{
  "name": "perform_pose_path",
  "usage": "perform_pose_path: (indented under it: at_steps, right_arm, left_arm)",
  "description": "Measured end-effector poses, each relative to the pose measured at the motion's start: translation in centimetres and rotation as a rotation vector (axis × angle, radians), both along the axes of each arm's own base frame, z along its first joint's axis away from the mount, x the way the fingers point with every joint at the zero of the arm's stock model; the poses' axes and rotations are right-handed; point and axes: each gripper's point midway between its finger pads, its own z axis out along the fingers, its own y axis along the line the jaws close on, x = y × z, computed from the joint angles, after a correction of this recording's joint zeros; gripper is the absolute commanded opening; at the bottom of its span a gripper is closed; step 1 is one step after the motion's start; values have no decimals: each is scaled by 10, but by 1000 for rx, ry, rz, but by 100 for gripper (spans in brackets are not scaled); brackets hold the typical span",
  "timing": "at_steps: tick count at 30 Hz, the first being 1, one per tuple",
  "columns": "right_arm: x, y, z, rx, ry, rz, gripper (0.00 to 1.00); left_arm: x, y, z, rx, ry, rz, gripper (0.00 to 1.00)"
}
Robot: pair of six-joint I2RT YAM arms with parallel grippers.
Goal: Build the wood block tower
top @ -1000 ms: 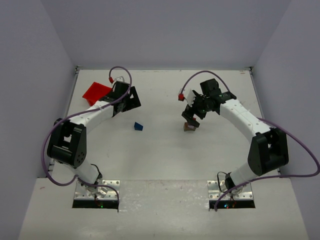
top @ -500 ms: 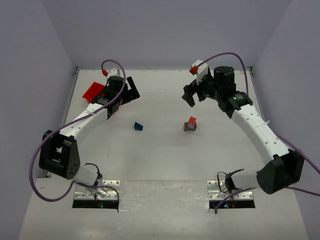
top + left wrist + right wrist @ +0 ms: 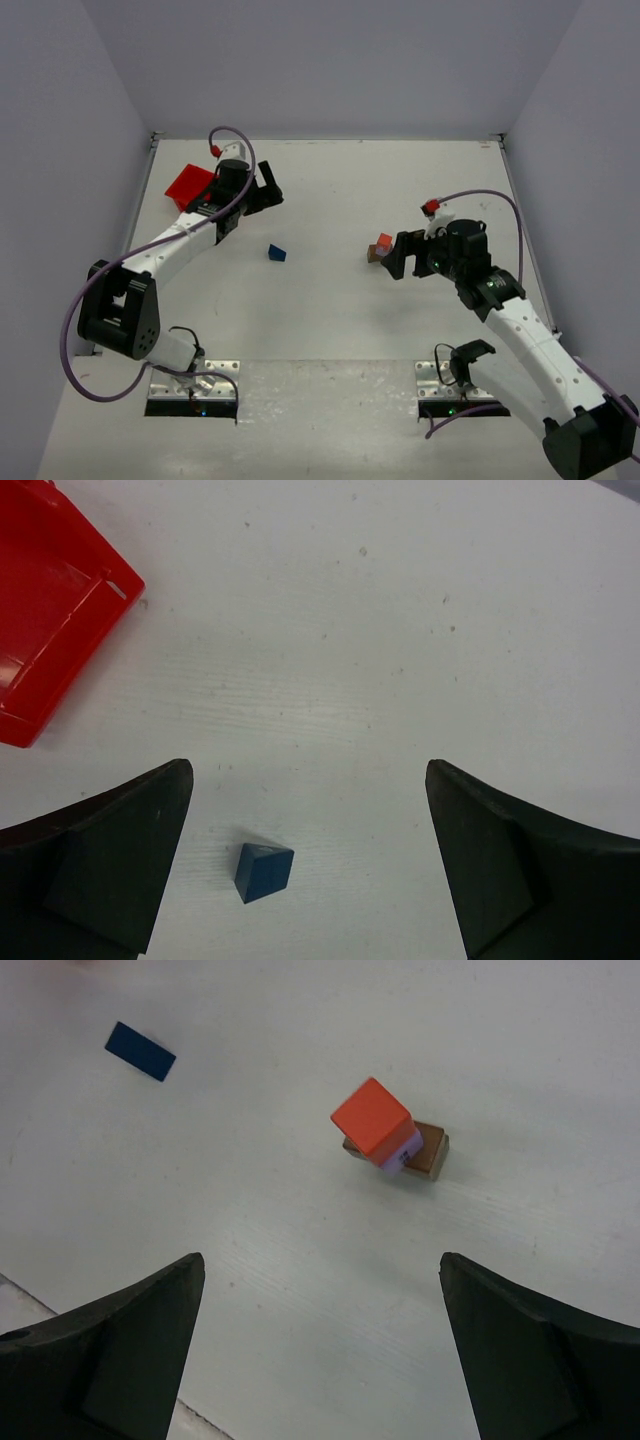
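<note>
While my right claw point(image 3: 320, 1265) is hovering apart beside the orange-lilac-brown tower point(image 3: 385, 1135) mid-table, my left claw point(image 3: 308, 772) is gaping over the blue wedge point(image 3: 264, 871), well apart from the red bin point(image 3: 50, 610) at the far-left edge.

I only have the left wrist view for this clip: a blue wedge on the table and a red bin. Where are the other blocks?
Observer: Stacked to the right of the blue wedge: an orange-red block on a lilac block on a brown block.
Operator: Does the right gripper hold them?
Observer: No, the right gripper is open and clear of the stack.
Operator: Is the stack straight?
Observer: No; the upper two sit toward one end of the brown block.
</note>
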Motion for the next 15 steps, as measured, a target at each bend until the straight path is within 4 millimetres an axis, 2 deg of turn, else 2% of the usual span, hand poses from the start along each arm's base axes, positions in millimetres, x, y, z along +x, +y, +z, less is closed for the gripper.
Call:
perform_pose_path:
  at_steps: [4, 10, 15]
  right_arm:
    - [-4, -11, -24, -30, 66, -71, 99]
    - [-1, -30, -67, -133, 169, -164, 99]
    - [3, -33, -93, -172, 207, -181, 99]
  left_arm:
    - [-5, -3, -9, 3, 17, -25, 100]
    - [-4, -3, -9, 6, 10, -28, 100]
    - [-3, -3, -9, 4, 1, -28, 100]
